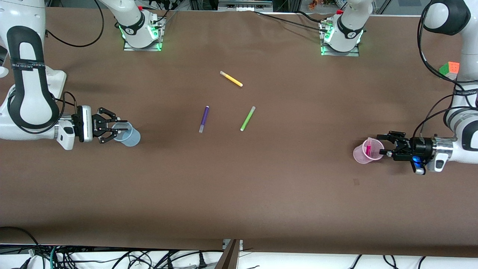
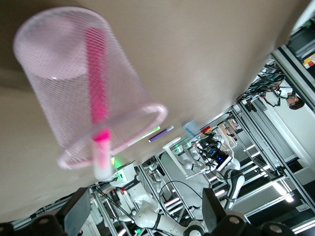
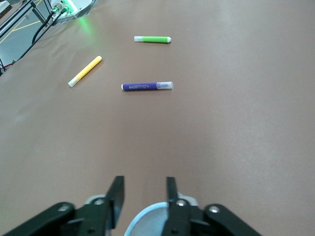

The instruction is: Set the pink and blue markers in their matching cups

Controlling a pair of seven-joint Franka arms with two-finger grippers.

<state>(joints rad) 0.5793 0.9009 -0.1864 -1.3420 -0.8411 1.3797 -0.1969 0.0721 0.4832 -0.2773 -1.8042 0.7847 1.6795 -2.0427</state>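
Observation:
The pale pink cup [image 1: 361, 155] stands upright near the left arm's end of the table. The pink marker [image 1: 368, 146] stands inside it, its paler cap poking above the rim. In the left wrist view the cup [image 2: 59, 64] and the marker [image 2: 97, 83] fill the upper left of the frame. My left gripper [image 1: 384, 145] is open and empty just beside the cup, its fingers [image 2: 78, 216] spread wide. The light blue cup [image 1: 129, 137] stands near the right arm's end. My right gripper [image 1: 121, 126] is open over its rim [image 3: 150, 221]. The blue marker does not show in any view.
A purple marker [image 1: 204, 118], a green marker [image 1: 247, 118] and a yellow marker [image 1: 231, 79] lie loose mid-table; the yellow one lies farthest from the front camera. All three show in the right wrist view, purple [image 3: 146, 86] closest. A colour cube [image 1: 450, 70] sits by the left arm.

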